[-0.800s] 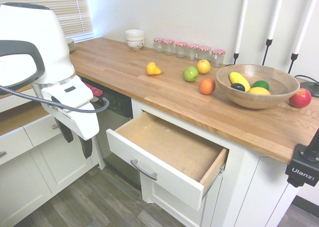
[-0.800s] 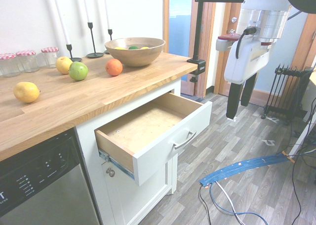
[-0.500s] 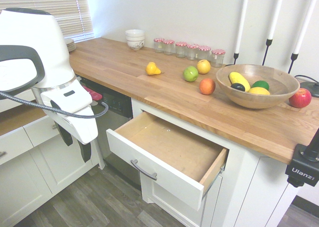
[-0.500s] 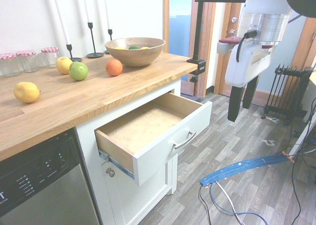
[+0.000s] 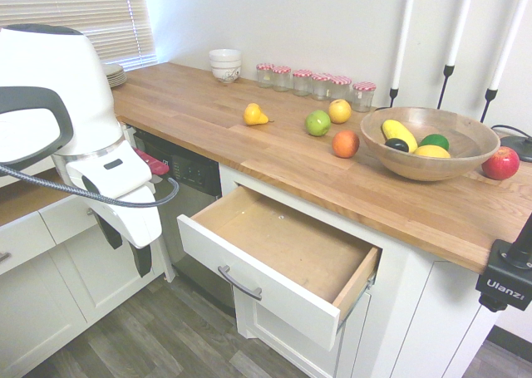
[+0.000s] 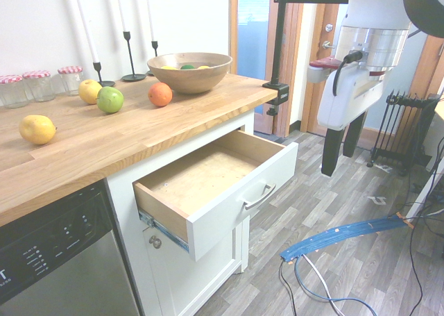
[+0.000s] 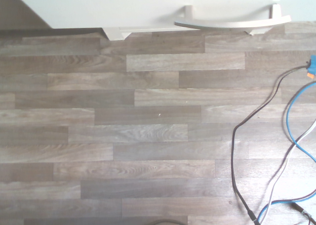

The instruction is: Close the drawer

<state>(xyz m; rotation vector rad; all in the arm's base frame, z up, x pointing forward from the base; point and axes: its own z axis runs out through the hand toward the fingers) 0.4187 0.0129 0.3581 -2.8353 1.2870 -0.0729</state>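
The drawer [image 5: 278,262] was found pulled well out from under the wooden countertop [image 5: 274,137], its interior empty and its curved bar handle [image 5: 239,283] untouched. The gripper [image 5: 125,245] was seen hanging out in front of the drawer and well apart from it, fingers pointing down and held apart, nothing between them. Over the last second the gripper was observed to have drifted slightly lower and further from the drawer front; closing was judged not yet begun, with an approach to the front panel still required. On a black clamp [image 5: 507,278] at the counter edge, "Ulanzi" was read. Farther back, a fruit bowl [image 5: 428,141] and lidded jars [image 5: 316,83] were noted.
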